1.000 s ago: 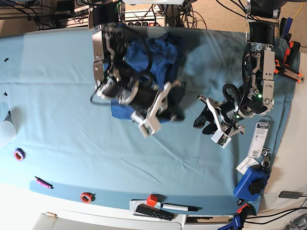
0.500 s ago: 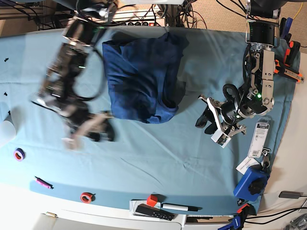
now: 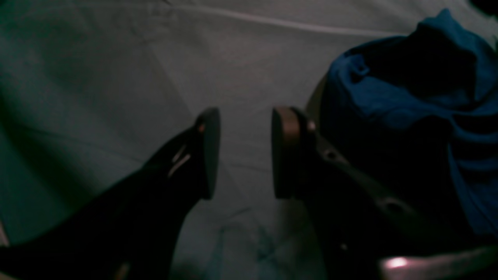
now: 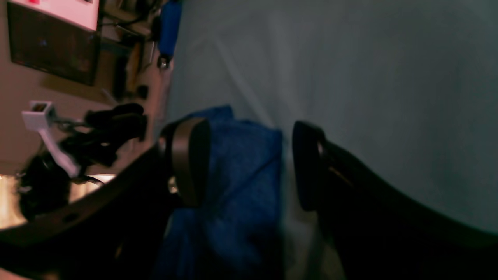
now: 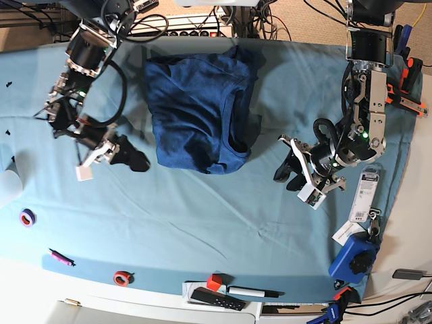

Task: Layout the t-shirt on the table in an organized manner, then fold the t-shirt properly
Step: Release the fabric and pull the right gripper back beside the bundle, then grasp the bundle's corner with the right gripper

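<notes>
Still laying out: t-shirt (image 5: 199, 115) bunched at table's (image 5: 202, 202) twelve o'clock. Right gripper (image 5: 131, 156) wide, empty, at nine; left gripper (image 5: 289, 169) half-spread, empty, at three. Next: pinching hems, spreading flat.

We see two black arms with silver brackets, looped black cables, green lights and white wrist-camera housings.

Near edge of the surface, off to one side: purple tape ring (image 5: 27, 217), a pink marker (image 5: 60, 257) lying flat, a red tape ring (image 5: 121, 277). Further along the rim: small red block (image 5: 214, 282) just beside a black remote (image 5: 217, 299), black pen (image 5: 253, 292) next to them. Opposite end: white tags (image 5: 366, 194), blue device (image 5: 354, 256). Power strip (image 5: 202, 25) beyond far edge.
</notes>
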Robot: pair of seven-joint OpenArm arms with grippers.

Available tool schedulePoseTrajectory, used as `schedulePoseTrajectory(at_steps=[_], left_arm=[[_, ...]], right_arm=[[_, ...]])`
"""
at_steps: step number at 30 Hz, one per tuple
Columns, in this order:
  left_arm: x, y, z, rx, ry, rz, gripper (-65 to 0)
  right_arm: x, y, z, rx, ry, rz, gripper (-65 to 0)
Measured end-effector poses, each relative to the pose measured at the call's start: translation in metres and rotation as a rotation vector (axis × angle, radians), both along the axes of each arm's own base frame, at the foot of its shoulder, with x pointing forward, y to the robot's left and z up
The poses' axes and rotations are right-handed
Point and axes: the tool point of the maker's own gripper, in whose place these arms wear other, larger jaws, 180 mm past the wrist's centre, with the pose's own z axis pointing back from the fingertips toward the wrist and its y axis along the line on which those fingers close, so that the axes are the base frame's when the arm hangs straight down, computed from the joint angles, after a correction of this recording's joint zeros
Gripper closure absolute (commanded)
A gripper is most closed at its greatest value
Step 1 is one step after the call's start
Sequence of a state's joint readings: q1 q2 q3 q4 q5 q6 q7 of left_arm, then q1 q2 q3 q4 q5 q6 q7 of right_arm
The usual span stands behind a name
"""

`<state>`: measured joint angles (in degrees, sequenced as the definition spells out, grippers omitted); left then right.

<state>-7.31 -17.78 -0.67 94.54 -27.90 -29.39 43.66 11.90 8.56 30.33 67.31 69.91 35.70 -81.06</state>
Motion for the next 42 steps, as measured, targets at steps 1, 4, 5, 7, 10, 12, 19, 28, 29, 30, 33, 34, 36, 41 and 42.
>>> schedulePoseTrajectory(at_steps=[1, 4, 5, 7, 10, 12, 19, 28, 29, 30, 33, 34, 36, 41, 42], left_arm=[[0.000, 0.000, 0.000, -0.001, 0.000, 0.000, -23.0], [0.000, 0.000, 0.000, 0.000, -0.001, 0.000, -23.0], [0.000, 0.000, 0.000, -0.001, -0.001, 0.000, -23.0], [0.000, 0.000, 0.000, -0.002, -0.002, 0.000, -23.0], [0.000, 0.000, 0.000, -0.002, -0.002, 0.000, -23.0], [0.000, 0.000, 0.001, -0.002, -0.003, 0.000, -23.0], [0.000, 0.000, 0.000, -0.002, -0.002, 0.000, -23.0], [0.000, 0.000, 0.001, -0.002, -0.003, 0.000, -23.0], [0.000, 0.000, 0.000, -0.002, -0.002, 0.000, -23.0], [0.000, 0.000, 0.000, -0.002, -0.003, 0.000, -23.0], [0.000, 0.000, 0.000, -0.002, -0.003, 0.000, -23.0], [0.000, 0.000, 0.001, -0.002, -0.003, 0.000, -23.0], [0.000, 0.000, 0.001, -0.002, -0.003, 0.000, -23.0], [0.000, 0.000, 0.000, -0.002, -0.002, 0.000, -23.0], [0.000, 0.000, 0.001, -0.002, -0.003, 0.000, -23.0]], right_arm=[[0.003, 0.002, 0.000, 0.033, -0.003, -0.001, -33.9], [0.011, 0.014, -0.001, 0.077, 0.011, 0.023, -33.9], [0.011, 0.020, -0.003, 0.074, 0.019, 0.045, -33.9], [0.008, 0.035, -0.007, 0.058, 0.034, 0.101, -33.9], [0.003, 0.056, -0.014, 0.027, 0.056, 0.185, -33.9], [0.000, 0.064, -0.021, -0.026, 0.079, 0.233, -33.9], [-0.001, 0.062, -0.031, -0.100, 0.101, 0.249, -33.9], [0.007, 0.031, -0.027, -0.086, 0.089, 0.123, -33.9], [0.008, 0.026, -0.026, -0.083, 0.085, 0.101, -33.9], [0.010, 0.022, -0.025, -0.077, 0.081, 0.082, -33.9], [0.010, 0.012, -0.024, -0.076, 0.073, 0.051, -33.9], [0.010, 0.011, -0.024, -0.074, 0.074, 0.047, -33.9], [0.009, 0.012, -0.026, -0.082, 0.083, 0.056, -33.9], [0.005, 0.016, -0.033, -0.117, 0.116, 0.081, -33.8], [0.004, 0.017, -0.036, -0.135, 0.129, 0.092, -33.8]])
